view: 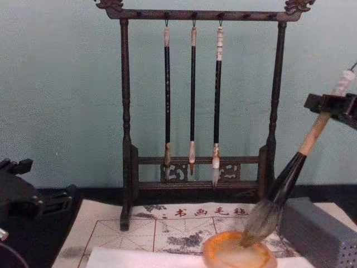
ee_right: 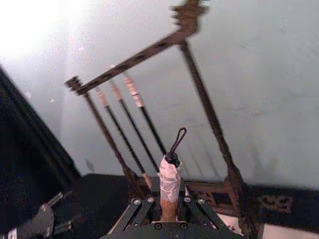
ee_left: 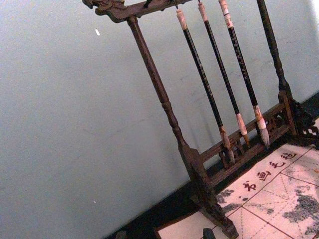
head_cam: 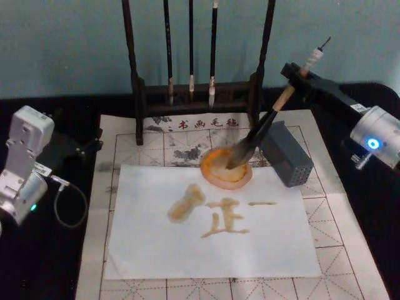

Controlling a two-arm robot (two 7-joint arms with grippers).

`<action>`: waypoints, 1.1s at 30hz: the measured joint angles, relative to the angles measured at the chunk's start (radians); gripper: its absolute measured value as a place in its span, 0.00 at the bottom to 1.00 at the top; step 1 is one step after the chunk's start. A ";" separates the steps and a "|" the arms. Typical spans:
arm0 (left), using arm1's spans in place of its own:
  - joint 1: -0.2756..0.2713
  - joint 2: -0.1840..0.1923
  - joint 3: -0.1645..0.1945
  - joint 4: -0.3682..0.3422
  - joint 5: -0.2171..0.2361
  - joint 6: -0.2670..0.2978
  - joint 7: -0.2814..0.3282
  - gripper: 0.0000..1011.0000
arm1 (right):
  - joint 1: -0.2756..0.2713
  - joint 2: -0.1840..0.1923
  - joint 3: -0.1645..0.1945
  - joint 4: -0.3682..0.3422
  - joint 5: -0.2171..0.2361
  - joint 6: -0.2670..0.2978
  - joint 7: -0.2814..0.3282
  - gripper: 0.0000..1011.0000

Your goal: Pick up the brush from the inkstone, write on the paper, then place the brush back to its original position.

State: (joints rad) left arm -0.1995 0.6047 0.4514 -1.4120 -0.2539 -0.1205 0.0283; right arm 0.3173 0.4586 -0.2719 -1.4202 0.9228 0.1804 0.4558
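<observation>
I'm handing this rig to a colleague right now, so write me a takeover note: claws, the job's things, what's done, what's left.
Right claw: shut on the large pale-handled calligraphy brush near its white-wrapped end; bristle tip in the small round orange-rimmed inkstone dish.
Left claw: parked out to the left, idle.
White paper sheet: in front of the dish, carrying tan strokes.
Done: pickup; writing, apparently.
Left: lay the brush on the dish, release, withdraw.

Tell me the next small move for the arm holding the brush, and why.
Probably ease the right gripper down so the brush settles on the inkstone: its bristle tip is at the dish, the paper carries written strokes, and the jaws grip the handle.
</observation>
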 joint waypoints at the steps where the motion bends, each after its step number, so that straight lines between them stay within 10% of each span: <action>1: 0.000 0.000 0.000 0.000 0.000 0.000 0.000 0.99 | 0.005 -0.006 0.002 0.009 0.012 0.010 -0.008 0.18; 14: 0.000 0.000 0.000 0.000 0.000 0.000 0.000 0.99 | 0.051 -0.092 0.040 0.111 0.189 0.127 -0.162 0.18; 33: 0.000 0.000 0.000 0.000 0.000 0.000 0.000 0.99 | 0.061 -0.133 0.053 0.160 0.307 0.172 -0.330 0.18</action>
State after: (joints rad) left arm -0.1995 0.6047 0.4514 -1.4120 -0.2539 -0.1205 0.0283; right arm 0.3786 0.3252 -0.2185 -1.2601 1.2299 0.3529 0.1257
